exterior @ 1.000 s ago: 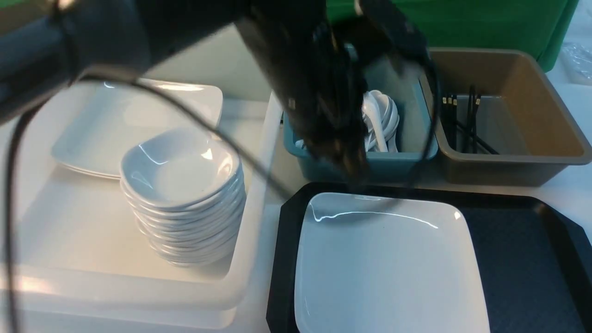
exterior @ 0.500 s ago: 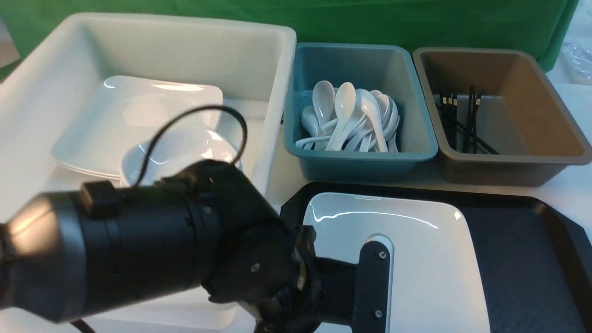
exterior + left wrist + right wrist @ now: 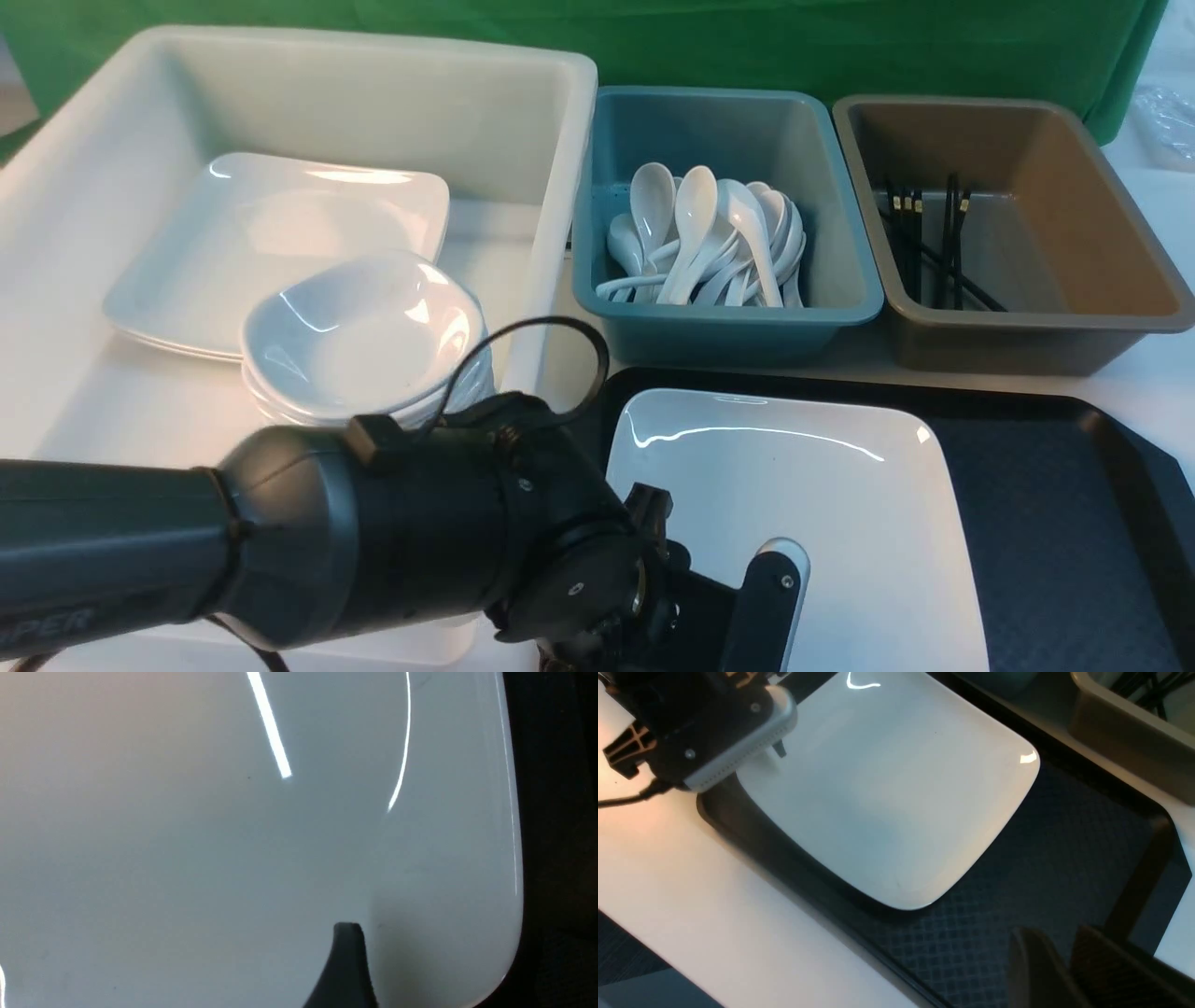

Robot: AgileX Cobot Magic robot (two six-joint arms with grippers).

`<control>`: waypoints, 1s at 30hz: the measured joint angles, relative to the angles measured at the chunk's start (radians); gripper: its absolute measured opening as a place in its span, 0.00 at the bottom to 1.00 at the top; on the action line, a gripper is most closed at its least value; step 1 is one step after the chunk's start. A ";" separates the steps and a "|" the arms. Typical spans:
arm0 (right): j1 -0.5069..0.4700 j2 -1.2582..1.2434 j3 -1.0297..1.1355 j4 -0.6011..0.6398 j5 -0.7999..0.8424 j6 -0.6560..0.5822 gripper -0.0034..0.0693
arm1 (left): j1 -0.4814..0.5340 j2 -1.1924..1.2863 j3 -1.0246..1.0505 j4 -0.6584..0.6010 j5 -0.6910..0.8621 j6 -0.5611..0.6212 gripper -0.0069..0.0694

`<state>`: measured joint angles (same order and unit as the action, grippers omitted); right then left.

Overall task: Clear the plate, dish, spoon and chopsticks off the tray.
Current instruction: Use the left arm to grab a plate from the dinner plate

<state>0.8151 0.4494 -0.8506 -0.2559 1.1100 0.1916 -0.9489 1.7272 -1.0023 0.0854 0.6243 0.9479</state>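
Observation:
The plate (image 3: 840, 523) lies on the left part of the tray (image 3: 1046, 523). It is the only thing I see on the tray. My left wrist (image 3: 560, 560) hangs low over the plate's near left edge. In the left wrist view the plate (image 3: 187, 835) fills the picture and one finger (image 3: 346, 961) rests just above it. The other finger is lost in the dark beyond the rim, so the jaws stand wide apart. My right gripper (image 3: 1057, 947) is partly open and empty above the tray floor (image 3: 1064, 835), beside the plate (image 3: 887, 793). It does not show in the front view.
A deep white tub (image 3: 308, 65) at the left holds flat plates (image 3: 233, 243) and a stack of dishes (image 3: 364, 336). A teal bin (image 3: 728, 336) holds several spoons (image 3: 709, 238). A brown bin (image 3: 1027, 345) holds chopsticks (image 3: 934, 252).
My left arm has swung from above the teal bin down and toward me to the plate's near left edge, then settled lower. The plate has not moved.

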 joint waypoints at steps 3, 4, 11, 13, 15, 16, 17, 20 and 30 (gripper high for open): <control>0.000 0.000 0.000 0.000 0.000 0.000 0.28 | 0.000 0.012 0.001 0.001 0.000 0.000 0.73; 0.000 0.000 0.000 0.000 0.000 0.000 0.28 | 0.000 0.021 0.001 0.003 -0.003 0.000 0.73; 0.000 0.000 0.000 0.000 0.000 0.000 0.29 | 0.000 0.061 0.000 0.034 -0.030 0.001 0.73; 0.000 0.000 0.000 0.000 0.000 0.000 0.29 | 0.000 0.062 -0.001 0.034 -0.030 0.000 0.73; 0.000 0.000 0.000 0.000 0.000 0.000 0.29 | 0.000 0.064 -0.001 0.036 -0.030 -0.001 0.73; 0.000 0.000 0.000 0.000 0.000 0.000 0.29 | 0.000 0.065 -0.002 0.036 -0.030 -0.003 0.73; 0.000 0.000 0.000 0.000 0.000 0.000 0.30 | 0.000 0.066 -0.002 0.037 -0.032 -0.011 0.72; 0.000 0.000 0.000 0.000 0.000 0.000 0.30 | 0.000 0.069 -0.004 0.041 -0.045 -0.038 0.68; 0.000 -0.001 0.000 -0.001 0.000 0.000 0.31 | -0.012 0.065 -0.008 0.103 -0.108 -0.092 0.35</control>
<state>0.8151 0.4485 -0.8506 -0.2569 1.1100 0.1916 -0.9611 1.7919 -1.0102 0.1885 0.5167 0.8561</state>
